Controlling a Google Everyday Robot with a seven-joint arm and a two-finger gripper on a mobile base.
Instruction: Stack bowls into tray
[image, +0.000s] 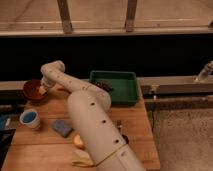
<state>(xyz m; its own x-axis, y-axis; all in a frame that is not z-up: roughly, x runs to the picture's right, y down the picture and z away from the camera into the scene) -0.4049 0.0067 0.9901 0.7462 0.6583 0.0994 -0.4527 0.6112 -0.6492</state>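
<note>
A round reddish-brown bowl (33, 90) with an orange-red inside sits at the far left of the wooden table. My gripper (42, 90) reaches from the white arm down at the bowl's right rim. The dark-green tray (129, 85) stands at the table's back right, apart from the bowl, with a small dark thing (104, 85) at its left side.
A white cup with a blue inside (29, 119) and a blue-grey sponge (62, 127) lie at the front left. A yellow-orange fruit (78, 141) lies by the arm. The white arm (95, 125) covers the table's middle. A dark wall runs behind.
</note>
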